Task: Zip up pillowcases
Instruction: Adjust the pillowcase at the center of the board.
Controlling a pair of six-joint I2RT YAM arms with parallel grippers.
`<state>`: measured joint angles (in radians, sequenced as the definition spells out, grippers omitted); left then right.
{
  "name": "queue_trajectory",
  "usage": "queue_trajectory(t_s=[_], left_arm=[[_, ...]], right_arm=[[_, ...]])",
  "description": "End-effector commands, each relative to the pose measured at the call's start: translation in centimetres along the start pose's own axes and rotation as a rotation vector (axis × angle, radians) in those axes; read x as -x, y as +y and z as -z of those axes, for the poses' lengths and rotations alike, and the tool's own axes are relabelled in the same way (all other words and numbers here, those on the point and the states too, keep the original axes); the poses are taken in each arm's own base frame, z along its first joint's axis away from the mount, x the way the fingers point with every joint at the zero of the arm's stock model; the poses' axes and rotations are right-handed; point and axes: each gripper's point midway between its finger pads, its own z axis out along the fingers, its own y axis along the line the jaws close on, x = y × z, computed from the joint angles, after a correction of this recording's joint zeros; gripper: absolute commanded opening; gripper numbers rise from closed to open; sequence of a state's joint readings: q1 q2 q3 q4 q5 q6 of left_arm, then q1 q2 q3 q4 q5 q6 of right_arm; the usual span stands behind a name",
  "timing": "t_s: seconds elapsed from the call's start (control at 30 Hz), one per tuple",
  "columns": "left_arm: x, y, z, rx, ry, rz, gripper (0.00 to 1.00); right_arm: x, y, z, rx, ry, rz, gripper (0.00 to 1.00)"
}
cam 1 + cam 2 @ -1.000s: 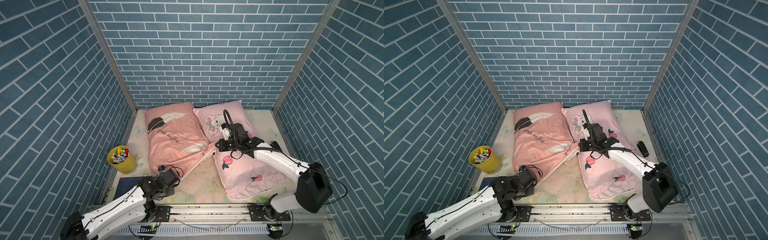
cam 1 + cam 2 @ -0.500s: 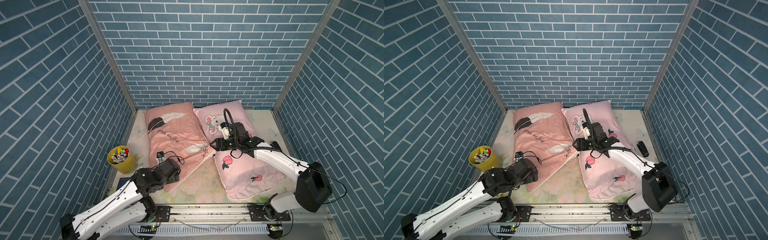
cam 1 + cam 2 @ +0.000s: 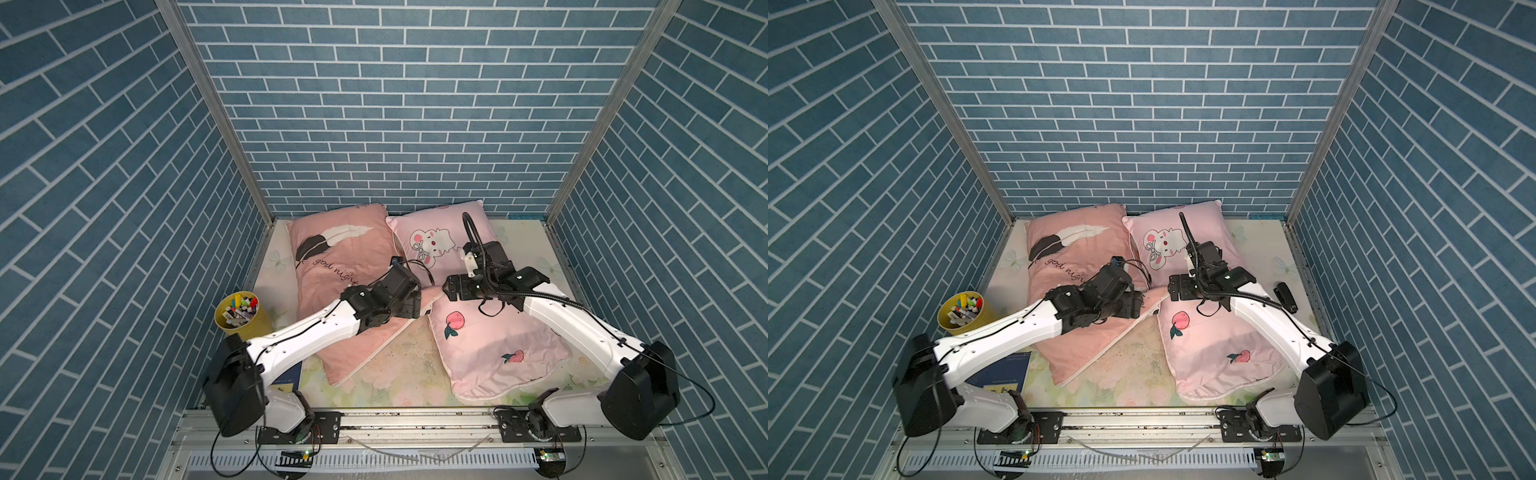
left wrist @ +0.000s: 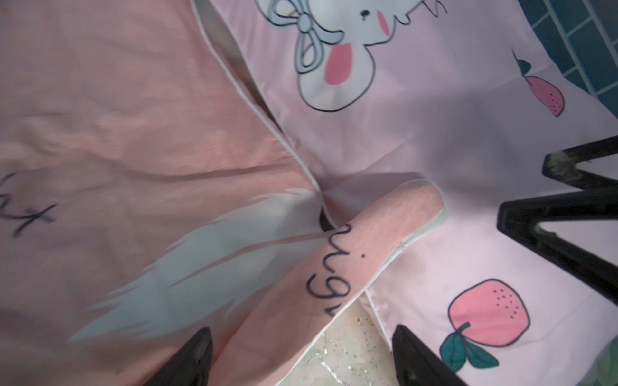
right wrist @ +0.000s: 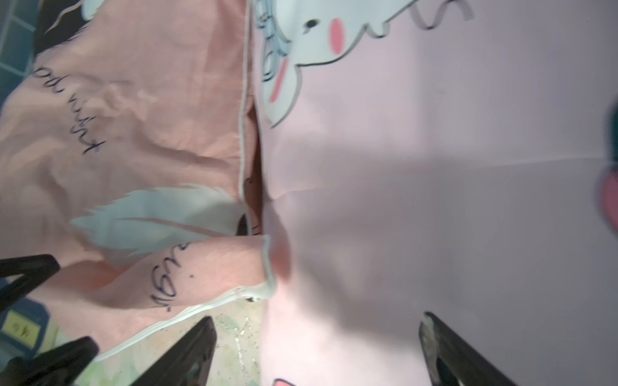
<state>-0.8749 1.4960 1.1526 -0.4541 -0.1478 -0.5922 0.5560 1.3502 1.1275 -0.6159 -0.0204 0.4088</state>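
Note:
The salmon-pink pillowcase (image 3: 332, 266) with feathers and "good night" script lies on the left. Its near right corner is folded over (image 4: 368, 247) against the pale pink pillowcase (image 3: 490, 345) with the mouse and peaches. My left gripper (image 3: 419, 305) (image 4: 302, 354) hovers open over that folded corner, with the flap's white-piped edge below the gap. My right gripper (image 3: 446, 289) (image 5: 317, 337) faces it from the pale pink pillowcase's edge, open and empty. No zipper pull shows clearly.
A yellow cup of markers (image 3: 241, 311) stands at the left edge. A blue book (image 3: 1005, 372) lies under the left arm and a black stapler-like object (image 3: 1285, 297) at the right. A floral sheet (image 3: 407, 365) covers the table, with brick walls close around.
My left arm swung from the table's front left across the salmon pillowcase to its folded corner. Both grippers went from shut to open. The right arm barely moved.

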Motion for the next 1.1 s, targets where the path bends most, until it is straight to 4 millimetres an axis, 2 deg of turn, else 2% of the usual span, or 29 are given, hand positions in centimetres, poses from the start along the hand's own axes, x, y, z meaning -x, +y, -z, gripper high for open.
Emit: queue_trajectory(t_s=[0.0,0.07,0.13,0.27,0.47,0.67,0.73,0.8,0.9,1.07], left_arm=[[1.1,-3.4,-2.2,-0.142,-0.014,-0.048,0.84],[-0.1,-3.2,-3.7,-0.131,0.017,-0.064,0.84],[-1.4,-2.1,-4.8,-0.087,0.045,-0.089,0.84],[-4.3,1.0,-5.9,-0.019,0.103,-0.085,0.84],[-8.5,6.8,-5.2,0.065,0.175,-0.018,0.83],[-11.7,13.2,-2.7,0.178,0.209,0.063,0.83],[-11.5,14.4,-1.4,0.204,0.187,0.085,0.83],[-10.5,14.5,-0.2,0.201,0.149,0.095,0.83],[-7.9,13.4,1.6,0.167,0.087,0.099,0.85],[-4.1,10.6,4.2,0.077,-0.002,0.103,0.84]], right_arm=[[-1.4,-5.9,3.0,-0.256,0.025,-0.078,0.93],[-2.3,-8.7,4.1,-0.36,0.035,-0.128,0.91],[-3.1,-10.6,4.8,-0.419,0.052,-0.175,0.9],[-4.5,-12.9,5.1,-0.45,0.085,-0.244,0.86],[-5.7,-13.1,3.9,-0.412,0.145,-0.268,0.79],[-6.9,-11.3,2.3,-0.29,0.197,-0.274,0.76],[-7.1,-10.2,1.5,-0.219,0.206,-0.286,0.73],[-7.2,-8.9,0.5,-0.138,0.215,-0.3,0.69],[-6.8,-6.5,-0.9,-0.026,0.232,-0.298,0.65],[-4.2,-1.1,-2.7,0.131,0.227,-0.209,0.64]])
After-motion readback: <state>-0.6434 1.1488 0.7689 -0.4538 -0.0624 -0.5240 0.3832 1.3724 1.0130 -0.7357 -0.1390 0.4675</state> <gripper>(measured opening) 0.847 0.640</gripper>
